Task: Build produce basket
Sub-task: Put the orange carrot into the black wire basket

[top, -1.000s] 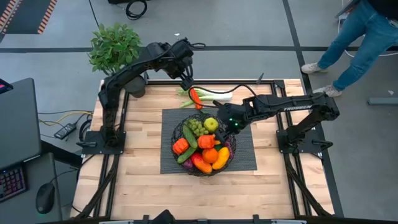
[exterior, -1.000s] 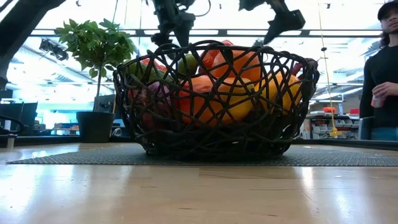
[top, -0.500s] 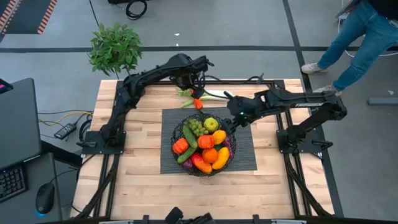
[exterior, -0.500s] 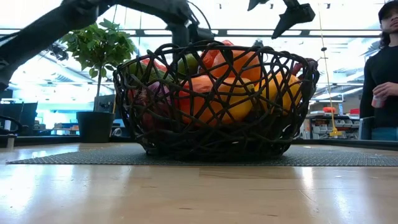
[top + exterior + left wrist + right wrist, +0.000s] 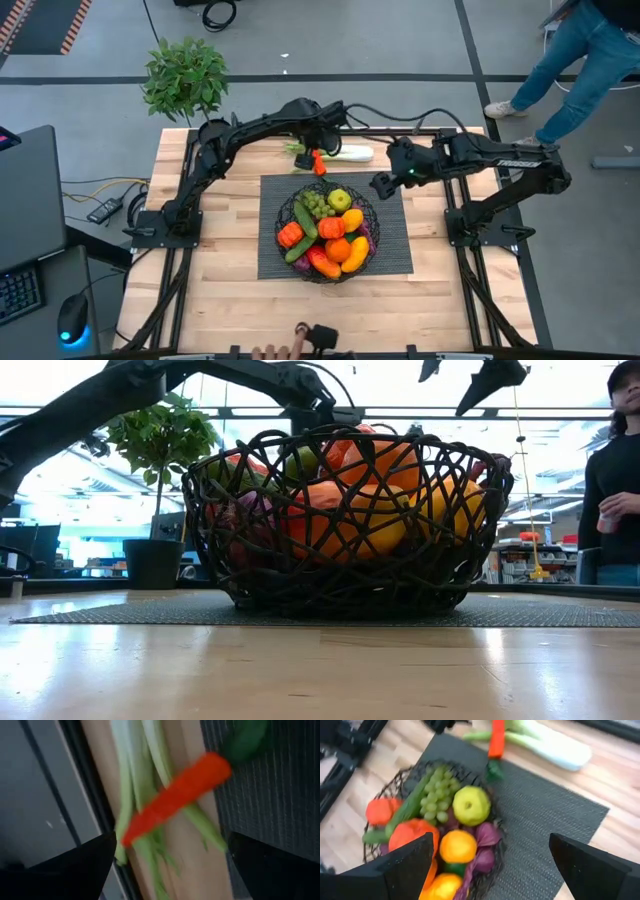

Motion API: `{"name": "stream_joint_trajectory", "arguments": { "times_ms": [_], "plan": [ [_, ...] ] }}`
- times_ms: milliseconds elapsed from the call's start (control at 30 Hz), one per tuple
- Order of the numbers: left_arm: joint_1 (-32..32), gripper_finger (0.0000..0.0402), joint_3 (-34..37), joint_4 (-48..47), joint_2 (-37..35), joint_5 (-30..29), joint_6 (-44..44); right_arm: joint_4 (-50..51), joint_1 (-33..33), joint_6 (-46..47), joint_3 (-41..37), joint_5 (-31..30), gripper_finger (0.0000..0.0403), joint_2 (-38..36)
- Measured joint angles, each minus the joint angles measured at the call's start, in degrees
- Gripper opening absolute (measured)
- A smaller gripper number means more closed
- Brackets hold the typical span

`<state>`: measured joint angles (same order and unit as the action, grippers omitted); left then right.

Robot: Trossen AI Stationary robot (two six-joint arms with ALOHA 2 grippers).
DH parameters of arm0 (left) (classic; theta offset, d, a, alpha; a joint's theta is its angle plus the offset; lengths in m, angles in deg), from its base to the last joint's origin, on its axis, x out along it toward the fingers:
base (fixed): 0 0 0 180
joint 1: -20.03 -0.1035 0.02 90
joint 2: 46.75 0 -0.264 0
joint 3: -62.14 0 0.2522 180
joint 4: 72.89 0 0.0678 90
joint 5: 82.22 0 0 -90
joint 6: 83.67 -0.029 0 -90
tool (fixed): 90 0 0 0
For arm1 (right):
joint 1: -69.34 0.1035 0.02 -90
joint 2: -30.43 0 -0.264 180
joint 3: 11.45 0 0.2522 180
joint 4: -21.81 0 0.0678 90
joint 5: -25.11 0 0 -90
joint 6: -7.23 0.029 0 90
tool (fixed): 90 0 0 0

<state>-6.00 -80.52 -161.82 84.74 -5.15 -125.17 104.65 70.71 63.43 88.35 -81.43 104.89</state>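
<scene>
The black wire basket stands on a grey mat at mid-table. It holds produce: grapes, a cucumber, oranges, a yellow-green fruit and purple pieces. A long red-orange vegetable with a green stem lies across the green leaves of the white-green leek on the wood by the mat's far edge. My left gripper is open just above these two, one finger on either side. My right gripper is open and empty, raised off the basket's far right side.
A potted plant stands off the table's far left corner. A person stands beyond the far right, also in the low view. A hand shows at the near edge. Bare wood lies left and right of the mat.
My left gripper has come down over the red vegetable and leek. My right gripper has risen from over the basket and drawn back toward the table's far right. The produce has stayed in place.
</scene>
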Motion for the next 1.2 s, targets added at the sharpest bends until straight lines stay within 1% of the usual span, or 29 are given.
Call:
{"name": "stream_joint_trajectory", "arguments": {
  "times_ms": [67,133,200,300,400,533,700,867,1033,1100,1200],
  "plan": [
    [-0.05,0.0389,-0.13,2.91,0.66,0.02,-3.28,0.04,-0.58,0.03,0.0,-0.55,0.0399,-0.26],
    [-0.38,0.0389,-0.02,3.63,1.6,0.02,-5.81,-0.04,-1.23,-0.24,0.0,-0.49,0.0399,-0.42],
    [-0.53,0.0389,-0.02,3.89,2.52,-0.01,-5.18,0.12,-1.73,-0.49,0.0,-0.5,0.0399,-0.56],
    [-0.54,0.0389,-0.03,0.64,3.83,0.04,-3.77,0.0,-2.37,-0.65,0.0,-0.5,0.0399,-0.65],
    [-0.49,0.0389,0.0,-0.09,4.97,0.07,-4.17,0.11,-2.71,-0.8,0.0,0.11,0.0399,-0.65],
    [-0.43,0.0389,0.0,1.2,5.64,0.07,-5.22,0.17,-2.69,-0.87,0.0,0.55,0.0399,-0.65],
    [-0.19,0.0389,-0.02,2.89,6.84,0.05,-3.2,0.16,-2.71,-2.21,0.0,1.18,0.0399,-0.65],
    [-0.16,0.0389,-0.03,2.15,8.64,-0.22,-6.02,0.21,-2.71,-2.42,0.0,1.49,0.0399,-0.65],
    [-0.32,0.0388,-0.02,2.72,9.4,-0.6,-6.25,0.57,-2.71,-2.61,0.0,1.83,0.0399,-0.65],
    [-0.43,0.0383,-0.01,3.38,9.81,-0.61,-6.71,0.71,-2.71,-2.91,0.0,2.0,0.0399,-0.65],
    [-0.47,0.0361,-0.02,3.5,10.31,-0.61,-6.76,0.86,-2.83,-3.78,0.0,2.54,0.0399,-0.65]
  ]
}}
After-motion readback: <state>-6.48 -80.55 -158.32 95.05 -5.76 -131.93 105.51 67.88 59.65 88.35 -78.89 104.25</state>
